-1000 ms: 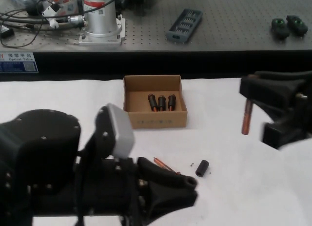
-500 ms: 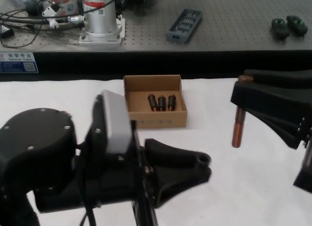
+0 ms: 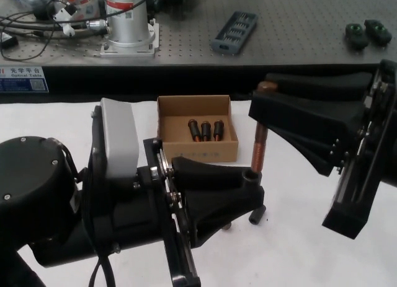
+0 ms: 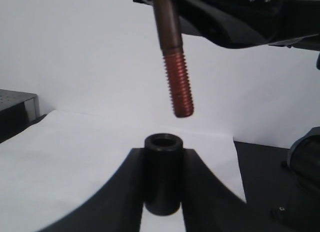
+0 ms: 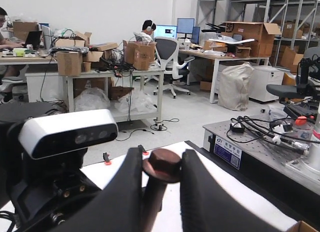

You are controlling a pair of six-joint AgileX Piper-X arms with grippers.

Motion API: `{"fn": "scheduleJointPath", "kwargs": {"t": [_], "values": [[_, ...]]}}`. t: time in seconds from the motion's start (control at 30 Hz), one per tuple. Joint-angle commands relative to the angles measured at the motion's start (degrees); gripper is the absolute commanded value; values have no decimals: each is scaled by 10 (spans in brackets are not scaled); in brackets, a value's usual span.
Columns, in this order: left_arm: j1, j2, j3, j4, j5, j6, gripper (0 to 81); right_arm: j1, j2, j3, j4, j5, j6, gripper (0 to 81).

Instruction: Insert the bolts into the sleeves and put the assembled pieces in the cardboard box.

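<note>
My left gripper (image 4: pixel 162 194) is shut on a black sleeve (image 4: pixel 162 179), held upright with its bore facing up; in the high view the sleeve (image 3: pixel 251 175) sits at the tip of the left gripper (image 3: pixel 250 183). My right gripper (image 5: pixel 161 179) is shut on a copper bolt (image 5: pixel 162 166) just under its head. The bolt (image 4: pixel 176 71) hangs threaded end down, slightly above the sleeve's mouth and apart from it. From the high view the bolt (image 3: pixel 259 144) hangs from the right gripper (image 3: pixel 265 96). Behind stands the cardboard box (image 3: pixel 197 152) with three assembled pieces (image 3: pixel 205 130).
A loose black sleeve (image 3: pixel 257 215) lies on the white cloth (image 3: pixel 291 250) under the left gripper's tip. Behind the cloth is a perforated bench with a metal post (image 3: pixel 127 17), a grey-blue rack (image 3: pixel 234 30) and black parts (image 3: pixel 368 33).
Both arms have closed in on the middle. The right arm carried the bolt leftwards, the left gripper rose with its sleeve, and the bolt now hangs just over the sleeve.
</note>
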Motion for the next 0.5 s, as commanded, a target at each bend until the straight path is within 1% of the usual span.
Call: {"fn": "scheduleJointPath", "kwargs": {"t": [0.0,0.33,0.47], "values": [[1,-1,-2,-27,5,-11,6,1,1,-3,-17,-12,-5,39],[1,-1,-2,-34,5,-17,6,1,1,-3,-11,-12,-5,39],[1,-1,-2,-62,5,-39,6,1,1,-3,-2,-12,-8,39]]}}
